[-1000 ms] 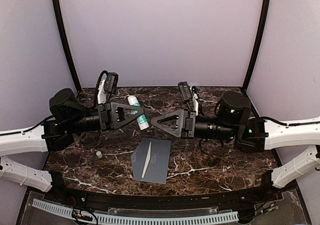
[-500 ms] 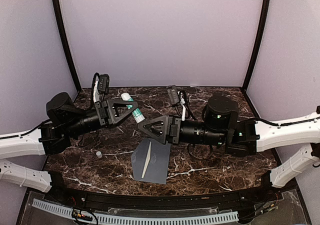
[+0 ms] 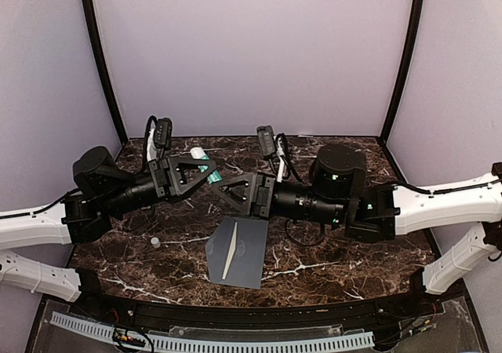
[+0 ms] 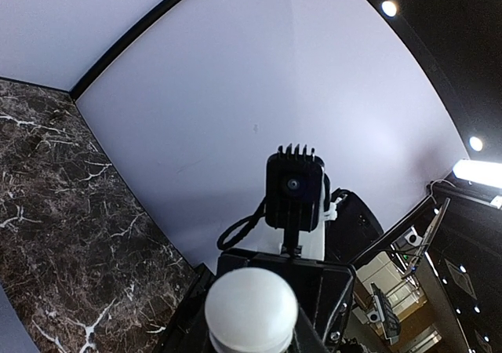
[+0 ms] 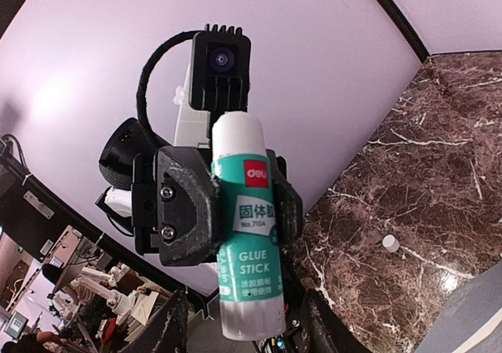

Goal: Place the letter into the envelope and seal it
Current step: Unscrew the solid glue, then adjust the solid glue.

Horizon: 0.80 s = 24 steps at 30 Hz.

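The grey-blue envelope (image 3: pixel 239 251) lies flat on the marble at the near centre. A narrow cream strip of the letter (image 3: pixel 230 257) shows on it. Above and behind it, my left gripper (image 3: pixel 205 167) is shut on a green-and-white glue stick (image 3: pixel 205 165). The right wrist view shows that grip from in front, the left gripper (image 5: pixel 247 212) clamping the glue stick (image 5: pixel 249 243) at mid-length. My right gripper (image 3: pixel 221 190) faces it. Its fingers (image 5: pixel 169 325) stand either side of the stick's lower end with gaps, open. In the left wrist view the stick's white rounded end (image 4: pixel 251 310) fills the bottom.
A small white cap (image 3: pixel 155 242) lies on the marble left of the envelope, and the right wrist view shows this cap (image 5: pixel 390 243) too. Curved black posts and pale walls close in the back and sides. A perforated rail (image 3: pixel 204 339) runs along the near edge.
My right arm has swung left toward the left gripper, bringing its fingers around the glue stick's end and narrowing them. The left gripper with the stick shifted slightly back and left.
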Each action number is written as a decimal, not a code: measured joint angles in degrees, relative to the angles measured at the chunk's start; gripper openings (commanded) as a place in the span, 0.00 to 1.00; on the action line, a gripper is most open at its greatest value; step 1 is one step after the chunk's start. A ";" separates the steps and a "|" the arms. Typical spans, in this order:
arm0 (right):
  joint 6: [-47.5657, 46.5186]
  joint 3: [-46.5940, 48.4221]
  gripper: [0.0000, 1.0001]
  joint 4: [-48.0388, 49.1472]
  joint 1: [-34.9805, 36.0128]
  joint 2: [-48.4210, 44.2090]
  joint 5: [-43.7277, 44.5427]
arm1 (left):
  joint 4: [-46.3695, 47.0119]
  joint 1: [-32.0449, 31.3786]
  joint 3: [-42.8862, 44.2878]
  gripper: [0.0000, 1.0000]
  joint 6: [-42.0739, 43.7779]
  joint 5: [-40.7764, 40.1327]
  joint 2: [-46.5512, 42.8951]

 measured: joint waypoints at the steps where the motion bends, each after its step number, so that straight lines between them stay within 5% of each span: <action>1: -0.13 0.15 0.42 0.13 -0.02 0.07 -0.02 | 0.13 0.00 -0.07 0.00 -0.11 0.02 0.02; 16: -0.52 1.60 0.34 1.38 -1.40 2.34 -1.64 | 1.92 0.00 -0.11 0.00 -1.40 1.40 0.70; 24: -1.27 1.79 0.14 2.10 -1.73 2.56 -2.56 | 2.32 0.00 -0.55 0.00 -2.27 1.49 0.76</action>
